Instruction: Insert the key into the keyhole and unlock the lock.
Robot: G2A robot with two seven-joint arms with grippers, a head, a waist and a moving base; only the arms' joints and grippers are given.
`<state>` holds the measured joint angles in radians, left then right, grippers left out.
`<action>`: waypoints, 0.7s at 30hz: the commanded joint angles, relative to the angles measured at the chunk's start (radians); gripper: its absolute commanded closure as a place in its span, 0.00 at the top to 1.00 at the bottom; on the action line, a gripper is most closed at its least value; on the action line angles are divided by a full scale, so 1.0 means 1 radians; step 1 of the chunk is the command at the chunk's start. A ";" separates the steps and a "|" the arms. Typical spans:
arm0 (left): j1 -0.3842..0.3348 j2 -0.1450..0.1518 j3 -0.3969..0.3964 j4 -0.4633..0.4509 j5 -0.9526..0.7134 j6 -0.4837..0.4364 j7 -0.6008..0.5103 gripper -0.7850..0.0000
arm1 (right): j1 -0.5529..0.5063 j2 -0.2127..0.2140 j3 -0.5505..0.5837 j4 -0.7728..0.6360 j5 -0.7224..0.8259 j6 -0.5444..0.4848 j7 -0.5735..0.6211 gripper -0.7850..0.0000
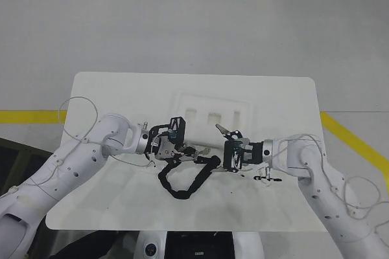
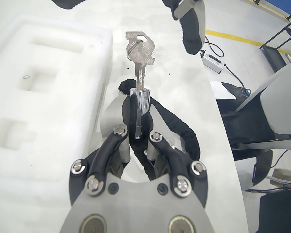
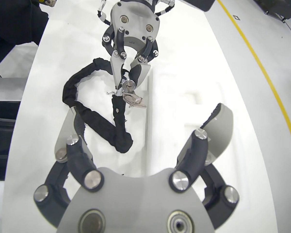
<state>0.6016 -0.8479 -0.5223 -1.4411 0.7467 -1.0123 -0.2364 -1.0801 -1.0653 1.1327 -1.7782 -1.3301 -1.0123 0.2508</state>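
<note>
A black fabric-covered chain lock (image 1: pixel 181 188) lies curled on the white table. My left gripper (image 1: pixel 180 154) is shut on its chrome lock cylinder (image 2: pixel 140 103), holding it off the table with the keyhole end facing the other arm. A silver key (image 2: pixel 140 49) on a ring sticks out of that end, and its blade appears seated in the keyhole. My right gripper (image 1: pixel 223 150) stands open a short way beyond the key head, one finger (image 2: pixel 191 25) on each side of it, touching nothing. From the right wrist, the cylinder (image 3: pixel 128 85) and key (image 3: pixel 135 101) sit ahead of the open right gripper (image 3: pixel 145 124).
A white foam tray (image 1: pixel 214 116) with several rectangular recesses sits just behind the grippers. The chain (image 3: pixel 72 95) loops toward the table's near edge (image 1: pixel 117 223). A yellow floor line runs past both table ends.
</note>
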 commanded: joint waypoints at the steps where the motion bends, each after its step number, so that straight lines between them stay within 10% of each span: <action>1: 0.005 -0.001 -0.004 0.001 0.002 0.000 0.001 0.00 | 0.002 0.005 -0.008 0.001 -0.034 0.000 -0.034 0.81; 6: 0.014 -0.004 -0.013 0.000 0.002 0.000 0.002 0.00 | 0.001 0.013 -0.011 -0.006 -0.101 0.002 -0.098 0.49; 21: 0.034 -0.008 -0.035 -0.001 0.003 0.000 -0.009 0.00 | -0.017 0.020 -0.027 -0.046 -0.208 0.053 -0.178 0.39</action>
<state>0.6341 -0.8556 -0.5563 -1.4423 0.7482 -1.0123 -0.2445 -1.0967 -1.0460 1.1068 -1.8229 -1.5345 -0.9597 0.0723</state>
